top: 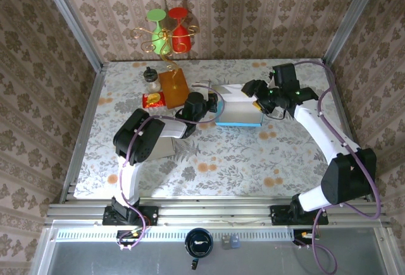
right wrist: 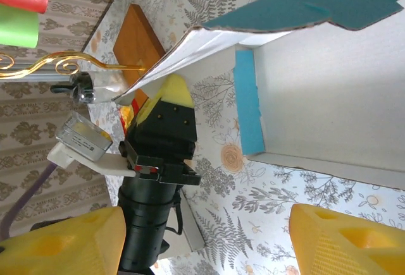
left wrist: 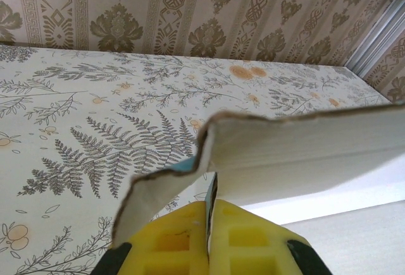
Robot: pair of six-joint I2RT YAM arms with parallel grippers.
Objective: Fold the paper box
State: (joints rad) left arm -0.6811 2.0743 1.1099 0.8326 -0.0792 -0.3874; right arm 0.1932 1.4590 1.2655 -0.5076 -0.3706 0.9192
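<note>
Left fingers [left wrist: 171,240] were clamped on paper box [top: 239,107] flap, right fingers [right wrist: 342,237] apart. Flap edge looked creased, I think; harder pull risked tearing.

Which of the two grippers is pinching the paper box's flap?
The left gripper, its yellow fingers shut on a flap of the paper box. The right gripper hangs by the opposite end with jaws open, holding nothing.

You see the paper box [top: 239,112] in the middle of the table [top: 247,158], the left gripper [top: 213,107] on its left, the right gripper [top: 257,100] on its right, and the wooden block [top: 174,85] behind-left.
</note>
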